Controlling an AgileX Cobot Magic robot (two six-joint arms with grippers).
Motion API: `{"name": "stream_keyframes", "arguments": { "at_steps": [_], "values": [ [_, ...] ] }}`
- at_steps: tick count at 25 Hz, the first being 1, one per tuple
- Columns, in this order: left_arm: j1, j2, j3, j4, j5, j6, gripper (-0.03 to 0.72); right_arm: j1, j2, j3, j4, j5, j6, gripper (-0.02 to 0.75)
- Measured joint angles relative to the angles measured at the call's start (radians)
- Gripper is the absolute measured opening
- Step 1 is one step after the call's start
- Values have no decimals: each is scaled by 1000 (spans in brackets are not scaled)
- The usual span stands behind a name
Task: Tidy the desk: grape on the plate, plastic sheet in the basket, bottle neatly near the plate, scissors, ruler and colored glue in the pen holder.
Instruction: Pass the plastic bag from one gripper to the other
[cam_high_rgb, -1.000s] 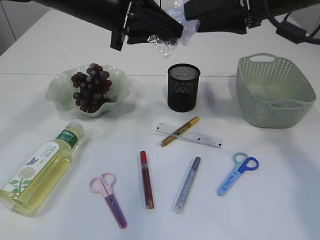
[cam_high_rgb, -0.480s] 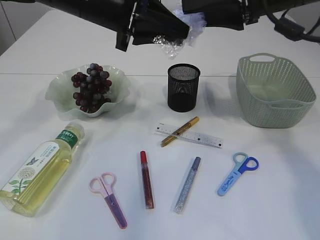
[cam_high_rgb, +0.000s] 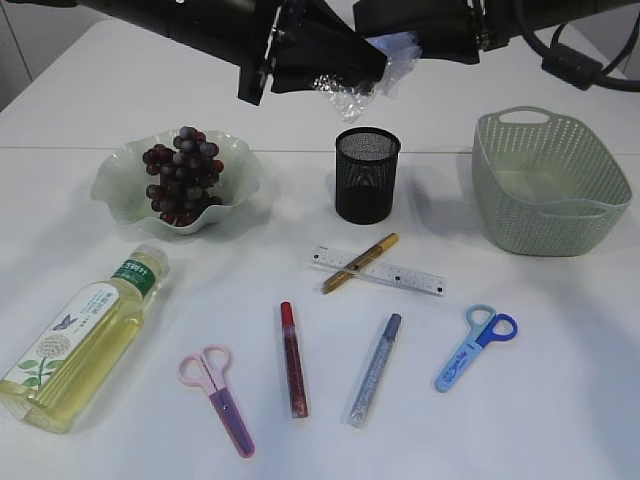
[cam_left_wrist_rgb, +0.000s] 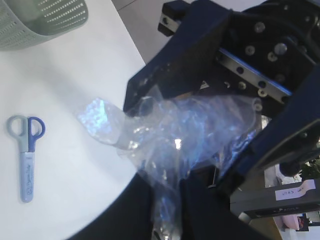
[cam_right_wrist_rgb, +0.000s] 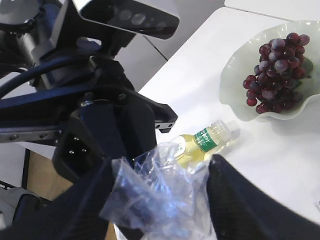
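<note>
— What is the scene sitting on?
— A white table (cam_high_rgb: 560, 400) is filling most of the exterior view. A thin seam (cam_high_rgb: 60, 150) is running across it towards the back.
— How is the light behaving?
— It is falling softly from above and laying faint, blurred shadows on the tabletop.
— Is anything showing past the edge?
— Grey floor (cam_left_wrist_rgb: 145, 20) is showing beyond the table in the left wrist view. In the right wrist view a second white top (cam_right_wrist_rgb: 270, 7) is peeking in at the upper corner, with a narrow gap between the two.
— Anything else?
— A brown, wood-coloured patch (cam_right_wrist_rgb: 37, 170) is showing low on the left there; I cannot tell what it is.
</note>
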Motion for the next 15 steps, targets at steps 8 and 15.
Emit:
{"name": "stream_keyframes", "arguments": {
  "at_steps": [8,15],
  "values": [
    [0,0,0,-2,1,2,77,0,0,0,-2,-7,-2,415],
    [0,0,0,-2,-5,3,77,4,0,0,-2,-30,-2,412]
  ]
}}
